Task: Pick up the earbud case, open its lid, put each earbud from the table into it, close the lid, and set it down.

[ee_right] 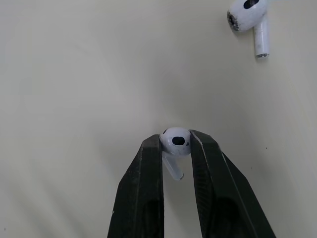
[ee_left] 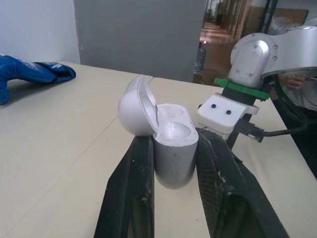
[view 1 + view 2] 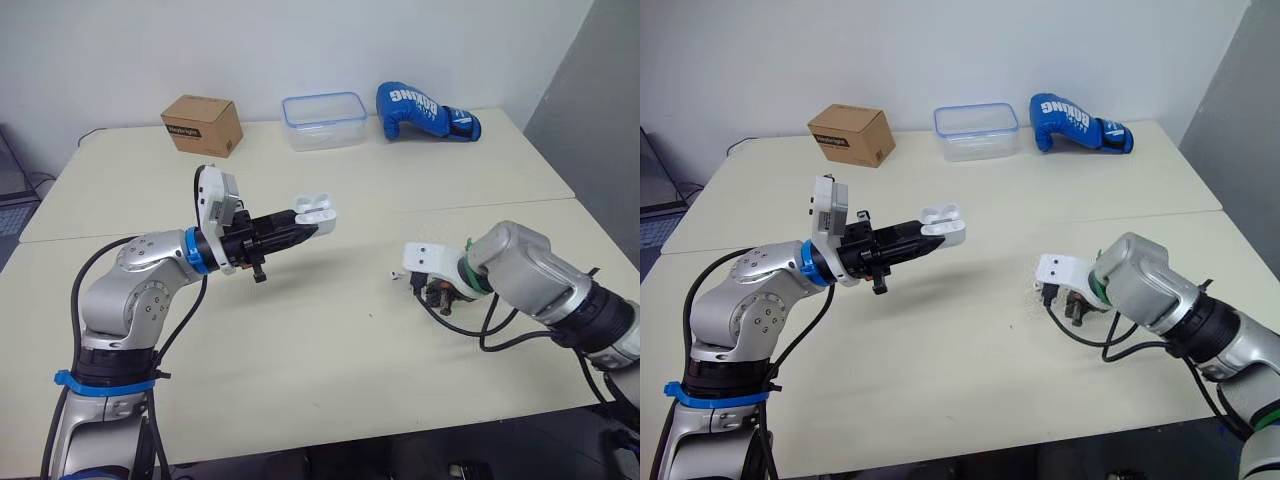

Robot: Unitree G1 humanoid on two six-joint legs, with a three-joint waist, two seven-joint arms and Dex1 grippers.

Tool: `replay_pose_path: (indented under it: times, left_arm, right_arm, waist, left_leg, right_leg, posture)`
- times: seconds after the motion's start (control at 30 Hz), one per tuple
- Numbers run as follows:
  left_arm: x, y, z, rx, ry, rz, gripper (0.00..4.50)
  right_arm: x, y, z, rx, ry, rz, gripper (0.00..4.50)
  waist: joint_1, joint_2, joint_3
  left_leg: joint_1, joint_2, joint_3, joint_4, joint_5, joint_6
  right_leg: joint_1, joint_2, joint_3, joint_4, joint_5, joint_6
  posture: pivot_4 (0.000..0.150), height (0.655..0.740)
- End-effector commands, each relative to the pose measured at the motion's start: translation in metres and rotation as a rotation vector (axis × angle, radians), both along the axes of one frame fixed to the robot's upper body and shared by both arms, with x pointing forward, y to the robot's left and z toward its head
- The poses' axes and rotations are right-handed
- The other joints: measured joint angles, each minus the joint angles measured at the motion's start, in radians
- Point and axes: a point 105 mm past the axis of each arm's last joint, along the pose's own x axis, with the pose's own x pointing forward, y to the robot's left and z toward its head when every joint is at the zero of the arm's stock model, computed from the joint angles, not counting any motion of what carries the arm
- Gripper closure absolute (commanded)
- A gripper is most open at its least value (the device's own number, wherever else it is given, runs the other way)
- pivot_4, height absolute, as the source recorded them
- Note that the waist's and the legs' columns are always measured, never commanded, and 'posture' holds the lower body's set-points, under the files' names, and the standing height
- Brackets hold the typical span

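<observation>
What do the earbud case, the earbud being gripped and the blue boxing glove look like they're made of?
Earbud case: hard moulded plastic, white, matte, its surface scuffed and speckled.
Earbud between the jaws: glossy white plastic, with a highlight on its rounded head.
Boxing glove: probably synthetic leather, blue, slight sheen, printed white lettering; real leather cannot be ruled out.
</observation>
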Motion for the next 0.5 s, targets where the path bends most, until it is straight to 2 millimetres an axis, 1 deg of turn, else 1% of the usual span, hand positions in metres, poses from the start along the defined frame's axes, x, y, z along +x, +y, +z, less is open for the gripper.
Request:
replay_pose_path:
  times: [0.03, 0.2, 0.33, 0.5]
  left_arm:
    - [-0.003, -0.002, 0.008, 0.001, -0.053, -0.006, 3.71]
    - [-0.002, -0.002, 0.008, 0.002, -0.054, -0.004, 3.71]
    - [-0.003, -0.002, 0.008, 0.006, -0.054, 0.000, 3.71]
    - [-0.003, -0.001, 0.008, 0.009, -0.053, 0.005, 3.71]
  right_arm:
    - [-0.006, 0.009, 0.005, -0.015, -0.024, 0.111, 4.09]
    - [-0.008, 0.011, -0.002, -0.025, -0.012, 0.143, 4.09]
    - [-0.005, 0.012, -0.008, -0.026, -0.009, 0.147, 4.09]
    - [-0.004, 0.014, -0.009, -0.018, -0.007, 0.151, 4.09]
  waist:
    - [0.000, 0.000, 0.000]
    - [0.000, 0.000, 0.000]
    - [0.000, 0.000, 0.000]
    - [0.000, 0.000, 0.000]
  left_leg:
    - [0.000, 0.000, 0.000, 0.000, 0.000, 0.000]
    - [0.000, 0.000, 0.000, 0.000, 0.000, 0.000]
    - [0.000, 0.000, 0.000, 0.000, 0.000, 0.000]
    - [0.001, 0.000, 0.000, 0.000, 0.000, 0.000]
  right_leg:
    - [0.000, 0.000, 0.000, 0.000, 0.000, 0.000]
    - [0.000, 0.000, 0.000, 0.000, 0.000, 0.000]
    - [0.000, 0.000, 0.000, 0.000, 0.000, 0.000]
    - [0.000, 0.000, 0.000, 0.001, 0.000, 0.000]
  posture:
    - [0.150, 0.7400]
    - [0.150, 0.7400]
    - [0.150, 0.7400]
    - [0.150, 0.7400]
